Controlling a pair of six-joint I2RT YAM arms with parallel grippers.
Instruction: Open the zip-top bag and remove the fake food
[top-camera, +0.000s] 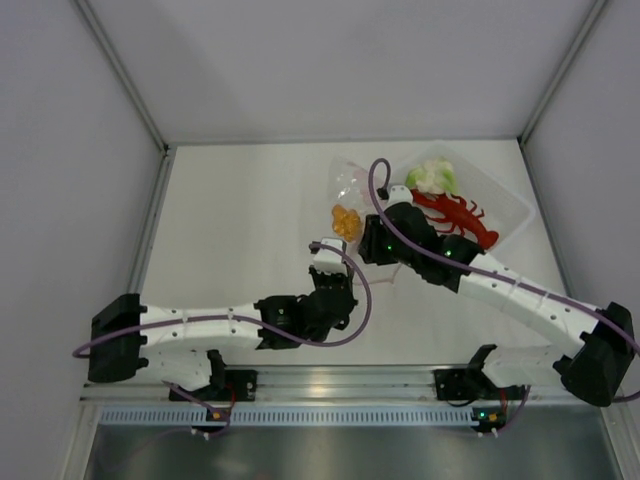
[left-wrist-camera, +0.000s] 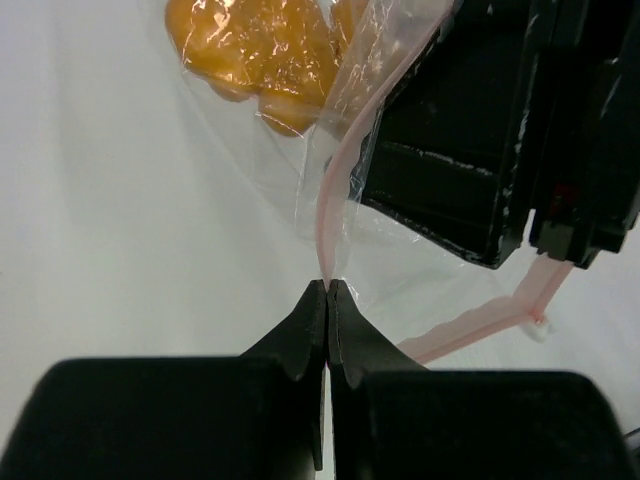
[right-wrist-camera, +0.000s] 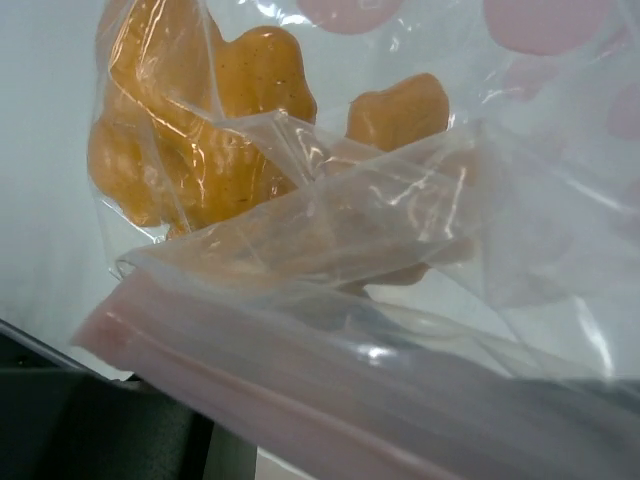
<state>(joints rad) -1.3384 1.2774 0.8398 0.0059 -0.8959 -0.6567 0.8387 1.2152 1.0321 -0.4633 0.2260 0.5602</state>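
The zip-top bag (top-camera: 350, 190) is held up above the table's middle with the orange ridged piece (top-camera: 346, 222) inside it. My left gripper (top-camera: 325, 248) is shut on the bag's pink zip strip (left-wrist-camera: 335, 200), pinched at its fingertips (left-wrist-camera: 328, 286). My right gripper (top-camera: 372, 243) is just right of it and holds the other side of the strip (left-wrist-camera: 480, 320). In the right wrist view the bag (right-wrist-camera: 400, 230) and strip (right-wrist-camera: 300, 390) hide the fingers; the orange piece (right-wrist-camera: 200, 130) shows through the film. The red lobster (top-camera: 460, 215) and leafy vegetable (top-camera: 435, 177) lie outside the bag.
A rigid clear tray (top-camera: 520, 208) at the back right holds the lobster and the vegetable. Grey walls enclose the table on three sides. The right arm's black housing (left-wrist-camera: 470, 150) is close in front of my left gripper.
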